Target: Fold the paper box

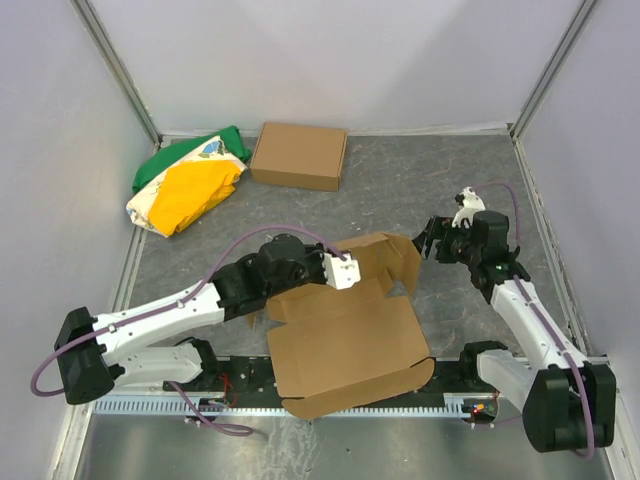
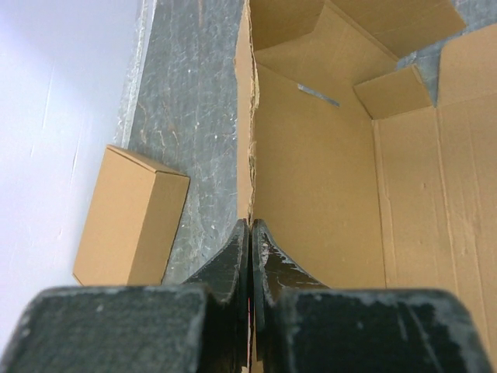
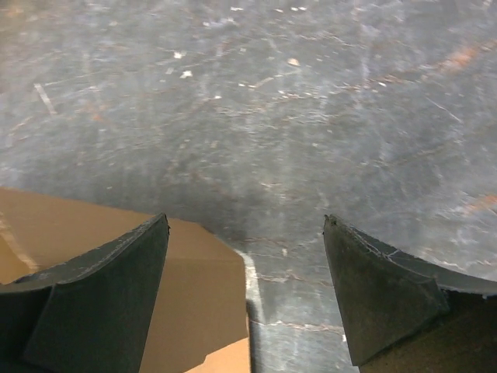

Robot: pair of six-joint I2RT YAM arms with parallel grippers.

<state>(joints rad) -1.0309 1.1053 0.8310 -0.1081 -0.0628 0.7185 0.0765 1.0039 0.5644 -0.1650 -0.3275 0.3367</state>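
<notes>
Grey, scuffed surface (image 1: 420, 180) inside pale walls (image 1: 350, 60), seen from overhead: the paper box (image 1: 350, 345) is lying at the middle of the near edge, half formed. Its big panel is spreading toward the arm bases and its raised flaps are standing on the far side, so its long axis is running roughly near to far. The left arm (image 1: 200, 300) is reaching in over the far-left flap. The right arm (image 1: 520, 300) is hovering just beside the far-right flap, with the box lying to its left (this looks the likelier arm for the next fold). A ready-made box (image 1: 298, 155) is sitting closed by the far wall, contents hidden, beside a green, yellow and white bag (image 1: 185, 185).

From the left wrist: the left jaws are pressing together on the thin edge of an upright side wall (image 2: 247, 140), clamping the card between them. The tray opening out to their right is holding nothing.

From the right wrist: the right jaws are standing wide apart over bare surface, gripping nothing. A corner of card (image 3: 194, 287) is showing low at the left, partly behind the finger (image 3: 109, 295) on that side and partly between the two.
</notes>
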